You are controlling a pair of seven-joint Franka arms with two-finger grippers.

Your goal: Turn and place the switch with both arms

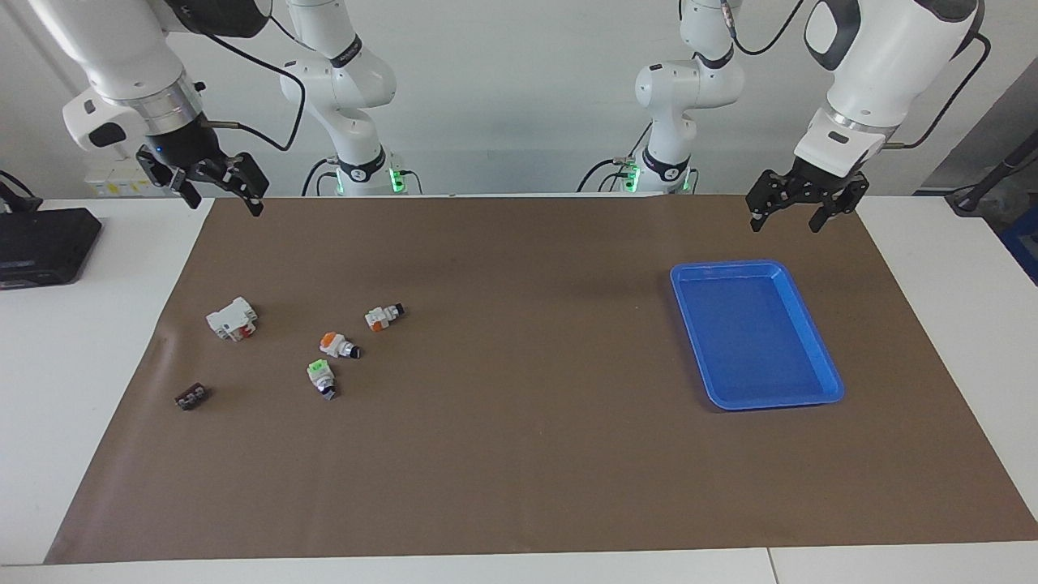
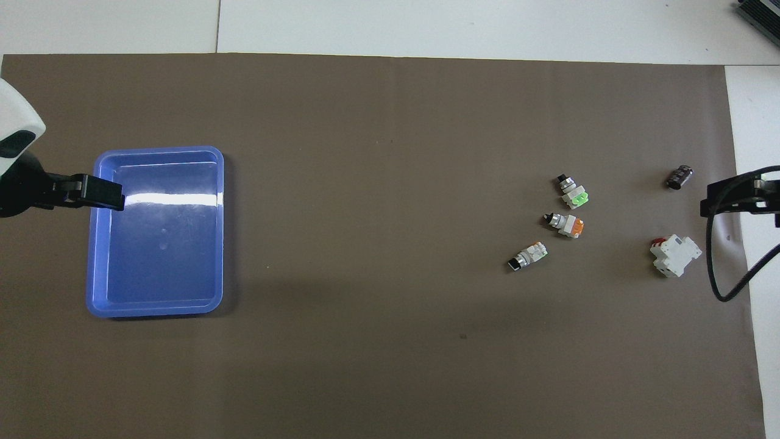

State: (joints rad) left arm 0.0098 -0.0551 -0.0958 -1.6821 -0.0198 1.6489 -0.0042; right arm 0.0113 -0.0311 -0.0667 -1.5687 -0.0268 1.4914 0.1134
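The switch [image 1: 340, 345] is lying on its side at the facing view's centre-left; the left claw [image 1: 785, 217] is hanging wide at upper right; the right claw [image 1: 223, 197] is hanging wide at upper left.

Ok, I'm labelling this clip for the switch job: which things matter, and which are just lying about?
Job: slim-knob orange switch; blue tray, likely the drop spot; left gripper and right gripper, both open and waiting.
Lying about: green switch; stubby orange switch; white breaker; dark part; black box.
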